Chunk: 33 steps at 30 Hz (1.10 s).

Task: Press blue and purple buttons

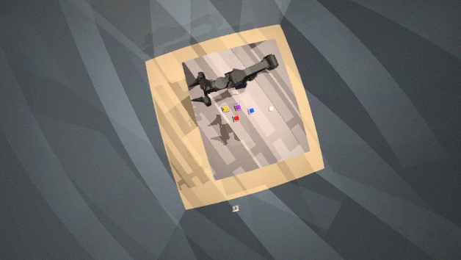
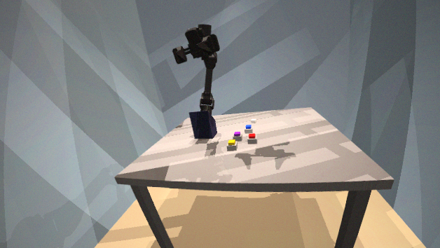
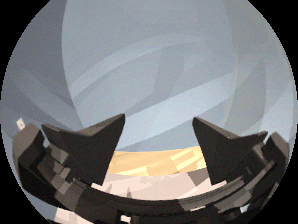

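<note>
A: Where does the end effector (image 2: 196, 47) stand now?

B: It hangs high above the bench (image 2: 364, 175), over the far left part of it, near the dark arm base (image 2: 203, 125). Its two fingers are spread wide apart and nothing is between them. In the wrist view I see only wall and a strip of floor between the pointed fingertips, no button.

A: And the blue button (image 2: 249, 127), which comes first?

B: It lies well below the end effector and to the right of it, toward the far edge of the bench. In my judgement the coming move is a long descent with a shift to the right, ending straight above the blue cap.

A: Please go through the objects from left to right.

B: In the exterior view: the yellow button (image 2: 231, 142), the purple button (image 2: 237, 134), then the blue button, the red button (image 2: 251, 136), and a small white block (image 2: 253, 120) just behind the blue one. Each button is a small flat coloured cap on a pale grey square foot.

A: Is the white block a danger?

B: I think yes. In the top view it (image 1: 271, 109) stands apart from the blue button (image 1: 251, 110), but not far. The purple button (image 1: 238, 106) is also near on the other side.

A: And the bench surface?

B: It is matt, with grey and whitish stripes, and the legs are dark.
</note>
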Tool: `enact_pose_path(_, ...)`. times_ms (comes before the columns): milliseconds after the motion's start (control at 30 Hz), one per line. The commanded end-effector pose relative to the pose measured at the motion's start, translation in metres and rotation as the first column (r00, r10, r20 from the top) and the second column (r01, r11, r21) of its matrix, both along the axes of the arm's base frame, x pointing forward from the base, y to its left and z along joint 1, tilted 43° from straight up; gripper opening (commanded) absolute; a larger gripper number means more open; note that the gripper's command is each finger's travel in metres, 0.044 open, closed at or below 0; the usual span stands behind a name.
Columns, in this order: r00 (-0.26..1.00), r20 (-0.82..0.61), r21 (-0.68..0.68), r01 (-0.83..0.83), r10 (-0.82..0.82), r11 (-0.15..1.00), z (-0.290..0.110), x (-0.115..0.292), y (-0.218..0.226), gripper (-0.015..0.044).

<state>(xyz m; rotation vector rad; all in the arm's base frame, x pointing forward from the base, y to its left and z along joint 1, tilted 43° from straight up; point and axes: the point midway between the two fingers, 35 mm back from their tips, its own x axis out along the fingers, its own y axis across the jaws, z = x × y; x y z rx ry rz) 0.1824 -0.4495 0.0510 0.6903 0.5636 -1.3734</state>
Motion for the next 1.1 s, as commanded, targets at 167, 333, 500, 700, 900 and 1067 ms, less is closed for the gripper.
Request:
enact_pose_path(167, 0.824, -0.023, 0.303, -0.534, 0.566, 0.789, -0.031, 0.091, 0.131, 0.04)
enact_pose_path(333, 0.611, 0.053, 0.435, -0.726, 0.79, 0.533, -0.039, 0.116, 0.212, 0.04)
enact_pose_path(500, 0.352, 0.181, 0.523, -0.825, 0.918, 0.213, -0.038, 0.123, 0.298, 0.04)
enact_pose_path(700, 0.035, 0.382, 0.551, -0.811, 0.923, -0.197, -0.024, 0.107, 0.399, 0.04)
enact_pose_path(900, -0.194, 0.579, 0.494, -0.689, 0.792, -0.53, 0.001, 0.073, 0.482, 0.04)
enact_pose_path(1067, -0.198, 0.582, 0.492, -0.687, 0.789, -0.535, 0.001, 0.072, 0.483, 0.04)
